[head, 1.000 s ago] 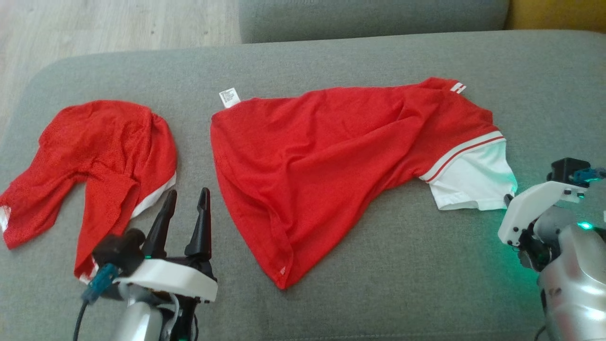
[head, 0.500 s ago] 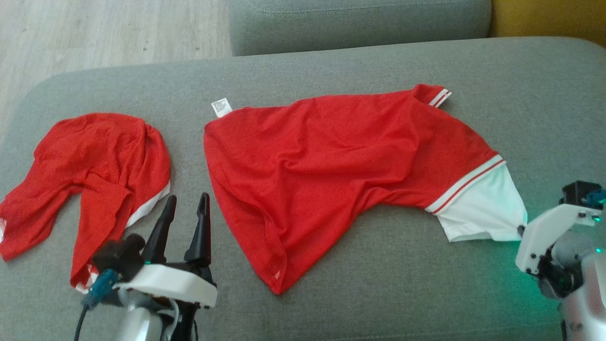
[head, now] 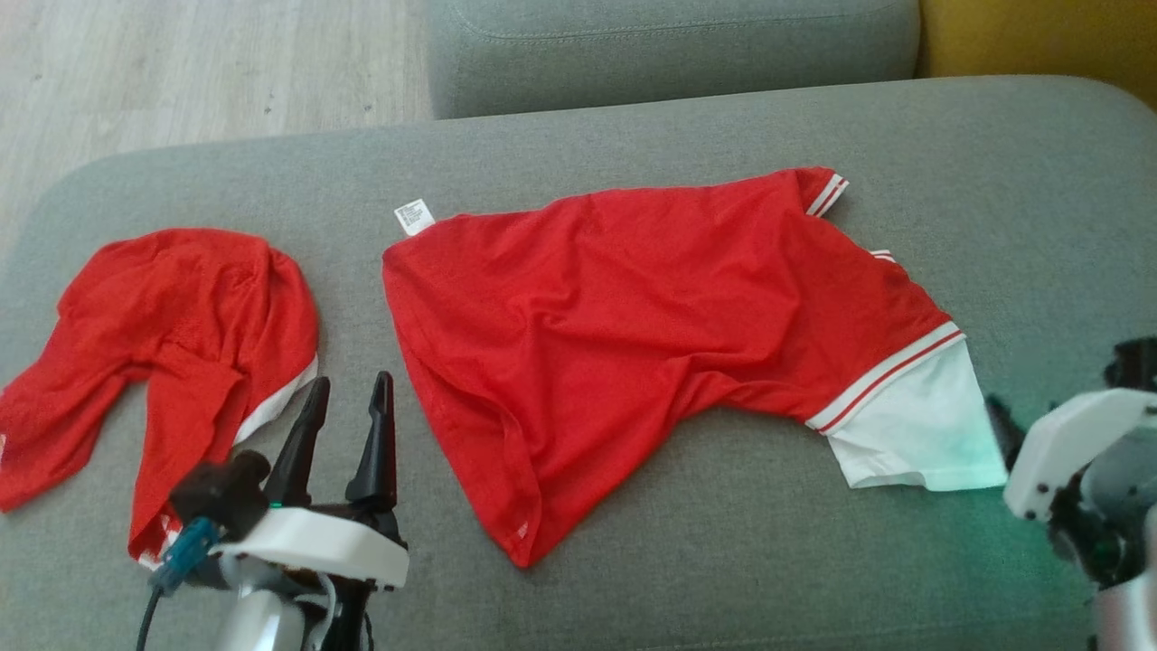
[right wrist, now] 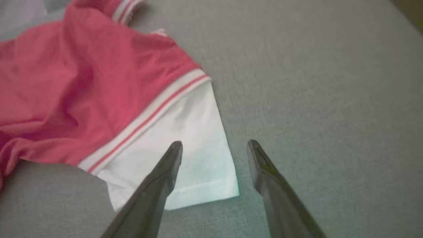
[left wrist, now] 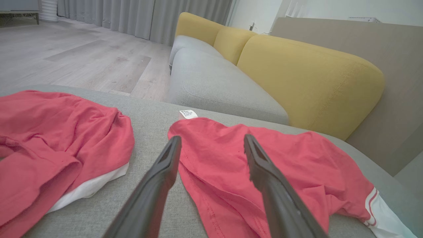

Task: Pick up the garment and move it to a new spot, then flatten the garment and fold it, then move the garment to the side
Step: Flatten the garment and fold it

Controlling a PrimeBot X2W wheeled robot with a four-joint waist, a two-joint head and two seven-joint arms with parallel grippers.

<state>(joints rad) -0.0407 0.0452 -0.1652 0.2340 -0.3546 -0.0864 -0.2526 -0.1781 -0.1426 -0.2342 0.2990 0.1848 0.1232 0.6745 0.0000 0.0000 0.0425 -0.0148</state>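
Right pincer (right wrist: pixel 214 142) blurred, cut off lower right in head view; spread, garment (head: pixel 633 325) sleeve corner between fingers; left pincer (head: pixel 351 382) spread

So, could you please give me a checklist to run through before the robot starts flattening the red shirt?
1. Right gripper open, holding nothing: ok.
2. Left gripper open, empty: ok.
3. Red shirt lying flat: not ok, creased, lower hem bunched.
4. White sleeve spread flat: ok.
5. Other red garment apart from the shirt: ok.
6. Shirt wholly on the grey cushion: ok.
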